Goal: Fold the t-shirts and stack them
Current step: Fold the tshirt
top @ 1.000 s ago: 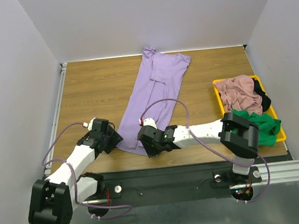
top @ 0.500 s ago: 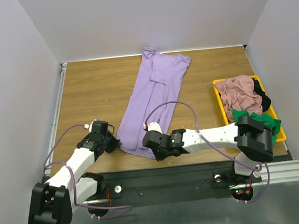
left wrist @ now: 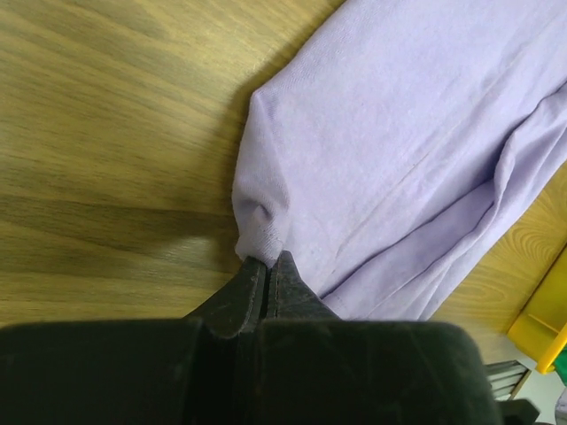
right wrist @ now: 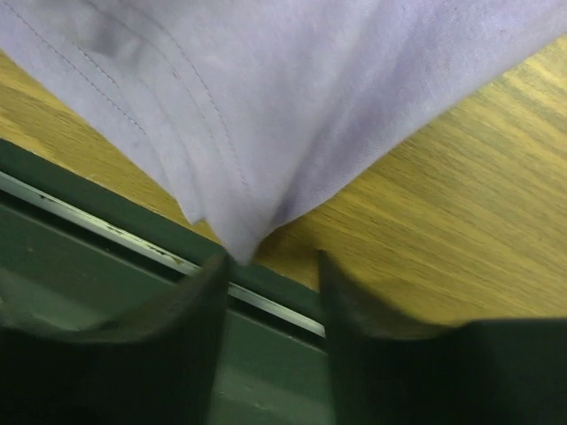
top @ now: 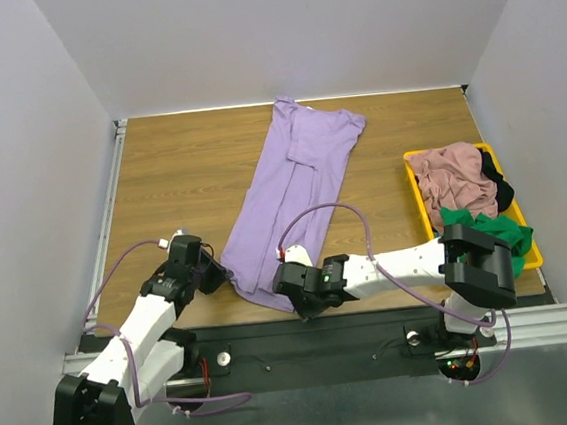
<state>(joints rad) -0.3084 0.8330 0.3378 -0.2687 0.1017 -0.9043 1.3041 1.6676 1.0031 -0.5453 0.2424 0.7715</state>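
Observation:
A lavender t-shirt lies lengthwise down the middle of the table, folded narrow. My left gripper is shut on its near left corner; in the left wrist view the jaws pinch a bunched tip of the lavender t-shirt. My right gripper sits at the shirt's near right corner by the table's front edge. In the right wrist view it stands open, and the corner of the lavender t-shirt hangs just above its left finger, not pinched. Pink, green and black t-shirts are heaped at the right.
The yellow tray holding the heaped shirts stands at the table's right edge. The front rail runs directly under my right gripper. Bare wood lies left of the lavender shirt.
The left gripper has shut on the shirt's corner. The right gripper has moved toward the front edge, and the shirt's near end has come with it. The right jaws now stand apart.

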